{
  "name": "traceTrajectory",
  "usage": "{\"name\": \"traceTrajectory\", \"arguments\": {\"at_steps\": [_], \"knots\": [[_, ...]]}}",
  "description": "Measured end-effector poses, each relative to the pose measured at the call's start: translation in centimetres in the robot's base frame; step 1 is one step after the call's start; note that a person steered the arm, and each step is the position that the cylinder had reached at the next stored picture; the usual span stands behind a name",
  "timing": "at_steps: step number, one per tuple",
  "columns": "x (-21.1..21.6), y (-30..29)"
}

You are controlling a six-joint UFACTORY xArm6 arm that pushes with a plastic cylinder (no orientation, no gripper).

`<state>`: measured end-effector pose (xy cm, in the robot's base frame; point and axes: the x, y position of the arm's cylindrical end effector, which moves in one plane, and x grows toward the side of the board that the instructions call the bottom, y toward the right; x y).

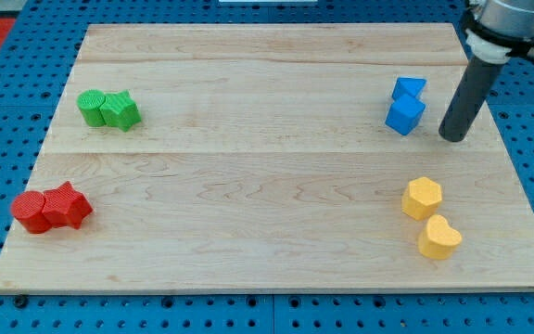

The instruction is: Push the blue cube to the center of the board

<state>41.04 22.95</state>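
Rod tip of the clawless arm stands just right of the blue wooden cube near the wooden tabletop's right edge; a steady leftward, slightly downward push should centre it.

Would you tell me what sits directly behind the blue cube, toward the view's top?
Another blue block touches the blue cube from behind; its shape is unclear because the cube hides its lower edge. My tip stands apart, at the cube's right.

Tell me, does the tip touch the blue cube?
Apart. The camera view shows bare wood between my tip and the blue cube; the tip stands to its right.
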Motion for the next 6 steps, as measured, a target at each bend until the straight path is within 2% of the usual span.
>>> {"name": "traceTrajectory", "arguments": {"at_steps": [1, 3, 4, 5, 6], "knots": [[-1.6, -7.4], [-6.6, -6.7], [-6.8, -16.5], [-7.9, -23.8], [-8.3, -20.6]]}}
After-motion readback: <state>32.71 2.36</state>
